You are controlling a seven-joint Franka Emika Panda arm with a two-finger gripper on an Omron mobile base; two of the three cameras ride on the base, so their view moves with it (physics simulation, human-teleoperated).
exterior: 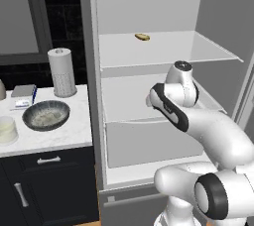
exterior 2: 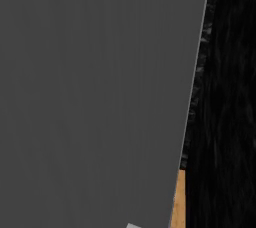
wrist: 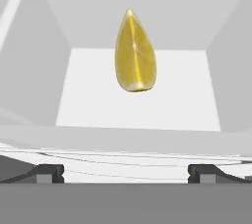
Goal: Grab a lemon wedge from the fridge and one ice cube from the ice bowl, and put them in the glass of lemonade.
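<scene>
The fridge [exterior: 87, 71] stands open, showing white shelves. My arm reaches into it at the height of the middle shelf. In the hand view the lemon wedge [wrist: 134, 51], bright yellow and pointed at one end, sits on a white shelf straight ahead. My gripper [wrist: 125, 173] is open, its two dark fingertips [wrist: 49, 171] spread wide and well short of the wedge, with nothing between them. On the counter to the left are the dark grey ice bowl [exterior: 45, 114] and, at the picture's edge, the glass of lemonade [exterior: 6, 130].
A brownish-yellow oblong piece [exterior: 142, 36] lies on the fridge's top shelf. A tall white paper-towel roll [exterior: 62, 71] stands behind the bowl. A flat grey panel [exterior 2: 100, 97] stands close in the right base view, with a dark wall [exterior 2: 225, 97] to its right.
</scene>
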